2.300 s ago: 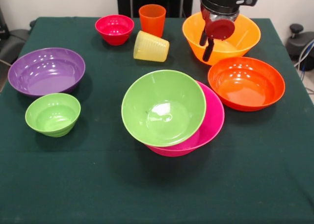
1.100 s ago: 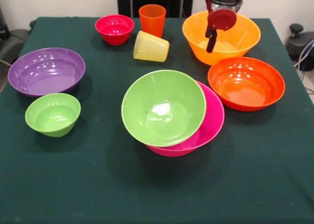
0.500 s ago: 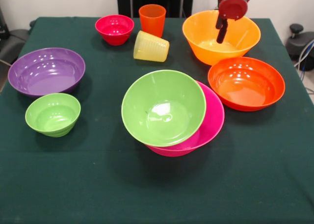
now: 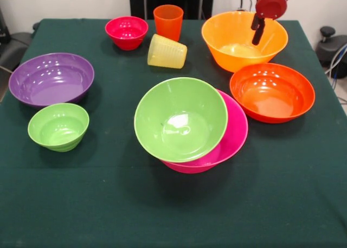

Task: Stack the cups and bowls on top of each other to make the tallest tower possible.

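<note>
You see the worktop [image 4: 65, 204], covered in dark green cloth, from the front. At its centre the medium green bowl [image 4: 180, 119] sits tilted inside the large pink bowl [image 4: 234, 135], whose rim shows only along the right and lower side; this pair forms the only stack on the worktop. To the right of it stands the orange-red bowl [image 4: 272, 92], upright and empty, its far rim just beside the yellow-orange bowl [image 4: 244, 40] behind it. The tool [image 4: 257, 30] hangs at the top edge of the picture over the right part of the yellow-orange bowl; note the red disc above it and the dark fingers pointing down toward the bowl's inside. Whether the fingers are spread or closed you cannot tell from this view, and nothing is seen held in them. In the far middle, the orange cup [image 4: 168, 21] stands upright, the yellow cup [image 4: 167, 51] lies on its side just in front of it, and the small red bowl [image 4: 126, 32] stands just left of the orange cup. At the left edge you find the large purple bowl [image 4: 51, 78], upright, and the small green bowl [image 4: 58, 126] close in front of it, both well apart from the central stack.
</note>
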Robot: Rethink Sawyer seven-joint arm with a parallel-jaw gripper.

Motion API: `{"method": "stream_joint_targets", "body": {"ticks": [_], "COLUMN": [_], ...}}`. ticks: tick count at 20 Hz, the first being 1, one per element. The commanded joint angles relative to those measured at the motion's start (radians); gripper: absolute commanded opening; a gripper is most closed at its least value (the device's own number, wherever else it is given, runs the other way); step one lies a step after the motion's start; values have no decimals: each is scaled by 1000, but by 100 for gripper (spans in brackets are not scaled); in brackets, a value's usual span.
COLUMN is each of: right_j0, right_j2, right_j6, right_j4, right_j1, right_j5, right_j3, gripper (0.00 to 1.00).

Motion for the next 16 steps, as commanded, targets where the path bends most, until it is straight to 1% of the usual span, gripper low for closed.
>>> {"method": "stream_joint_targets", "body": {"ticks": [1, 2, 4, 5, 7, 9, 11, 12, 16], "right_j0": [-38, -62, -84, -97, -113, -154, -164, -152, -141], "right_j2": [156, 177, 176, 175, 135, 149, 157, 147, 159], "right_j6": [169, 146, 125, 109, 78, 20, 15, 31, 65], "right_j4": [63, 71, 61, 52, 7, -18, -27, -32, -28], "right_j1": [-6, -13, -18, -26, -37, -74, -77, -69, -75], "right_j5": [-150, -176, -188, -179, -133, -124, -145, -149, -168], "right_j3": [119, 132, 129, 132, 128, 165, 189, 189, 223], "gripper": [100, 100, 100, 100, 100, 100, 100, 100, 100]}}
